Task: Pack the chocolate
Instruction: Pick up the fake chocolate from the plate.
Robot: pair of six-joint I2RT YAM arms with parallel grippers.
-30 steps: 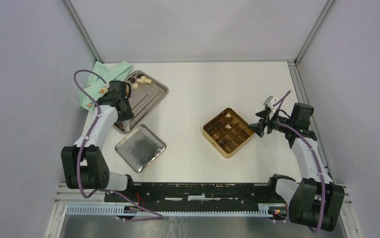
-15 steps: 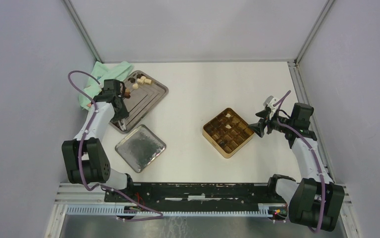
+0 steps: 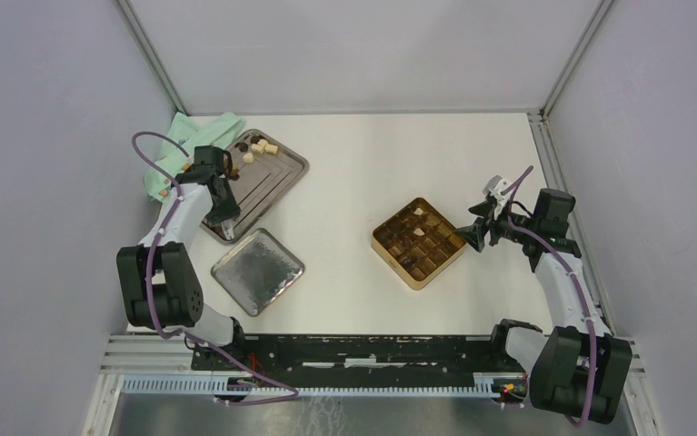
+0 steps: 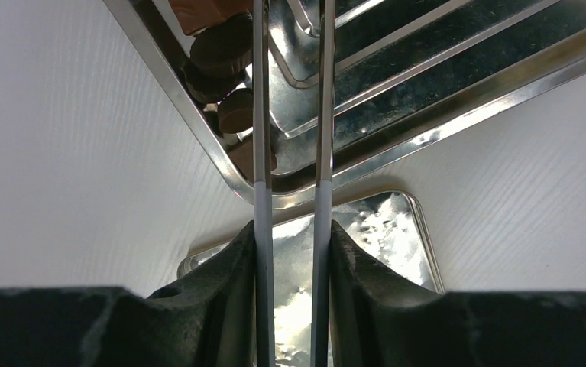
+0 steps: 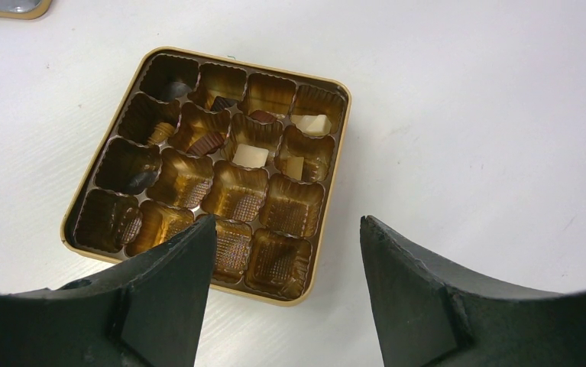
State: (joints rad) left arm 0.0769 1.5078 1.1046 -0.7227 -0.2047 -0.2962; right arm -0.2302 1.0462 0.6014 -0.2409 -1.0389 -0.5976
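Observation:
The chocolate [image 3: 258, 148] lies as small cream and brown pieces at the far end of a long steel tray [image 3: 297, 169]. Dark and brown pieces [image 4: 225, 50] show at that tray's rim in the left wrist view. My left gripper [image 3: 225, 223] [image 4: 291, 225] is over the tray's near corner, shut on thin metal tongs [image 4: 324, 92] whose two blades run out past the pieces. A gold square tin [image 3: 377, 242] [image 5: 328, 183] holds a few pieces, some cream [image 5: 250, 155]. My right gripper [image 3: 473, 234] [image 5: 283, 222] hangs open at the tin's right edge, nothing between its fingers.
A square steel tray [image 3: 258, 270] [image 4: 385, 229] lies just in front of the long tray. A mint-green cloth [image 3: 181, 145] sits at the back left behind my left arm. Grey walls close in the table on three sides.
My left wrist has swung a little left and back over the long tray, still gripping the tongs. The right arm and the tin have not moved.

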